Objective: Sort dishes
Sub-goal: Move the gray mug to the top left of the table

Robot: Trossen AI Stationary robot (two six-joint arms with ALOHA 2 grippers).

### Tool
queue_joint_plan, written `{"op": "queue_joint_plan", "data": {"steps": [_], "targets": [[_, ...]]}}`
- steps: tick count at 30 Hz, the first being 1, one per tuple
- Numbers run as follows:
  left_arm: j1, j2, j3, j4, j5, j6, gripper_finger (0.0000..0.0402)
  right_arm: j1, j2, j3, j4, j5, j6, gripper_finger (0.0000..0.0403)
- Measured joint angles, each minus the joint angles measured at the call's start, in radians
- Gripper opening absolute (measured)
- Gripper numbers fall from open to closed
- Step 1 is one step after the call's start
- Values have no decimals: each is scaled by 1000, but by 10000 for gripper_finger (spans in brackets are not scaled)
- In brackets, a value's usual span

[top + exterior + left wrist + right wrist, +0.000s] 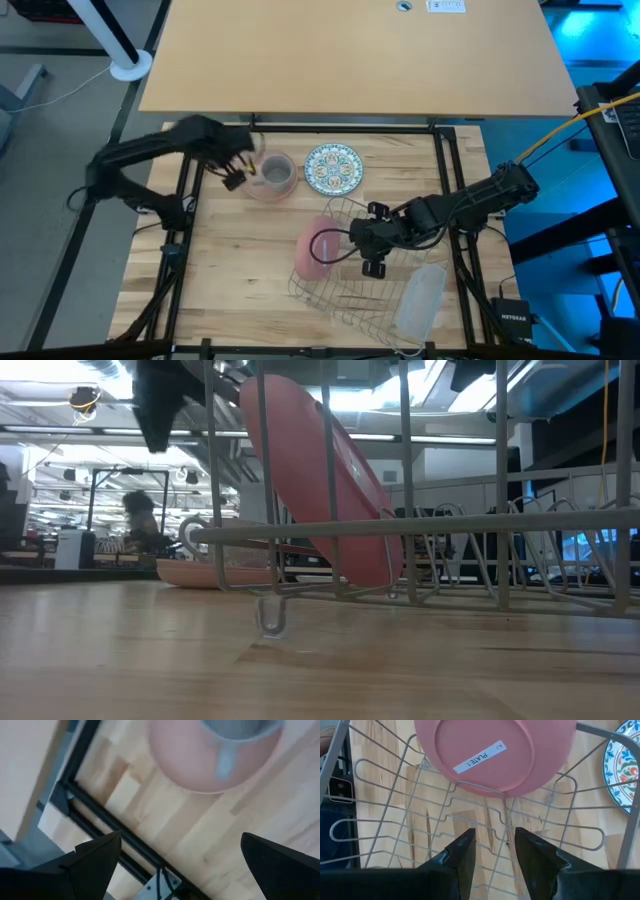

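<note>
A salmon-pink plate stands on its rim in the wire rack, leaning against the wires; its labelled underside faces my right wrist camera. My right gripper is open and empty over the rack, just beside this plate. The small grey mug stands on the second pink plate, which lies flat on the table. My left gripper is wide open, just left of the mug. The patterned plate lies flat, right of the mug.
A translucent plastic tray lies in the right end of the rack near the table's front edge. A black frame runs around the table. In the low view the leaning plate and the rack wires fill the foreground.
</note>
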Motion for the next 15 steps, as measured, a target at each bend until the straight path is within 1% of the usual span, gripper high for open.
{"op": "queue_joint_plan", "data": {"steps": [3,6,8,12,15], "targets": [[52,-143,-12,44,-2,-51,398,0,0,0,-1,0,0,143],[56,-320,-116,195,9,-101,398,0,0,0,0,2,-2,143],[35,-439,-236,331,29,-134,398,0,0,0,1,26,-3,143],[-19,-656,-533,616,65,-246,398,0,0,0,2,68,-3,143],[-45,-751,-735,791,87,-312,398,0,0,0,2,70,-3,143]]}}
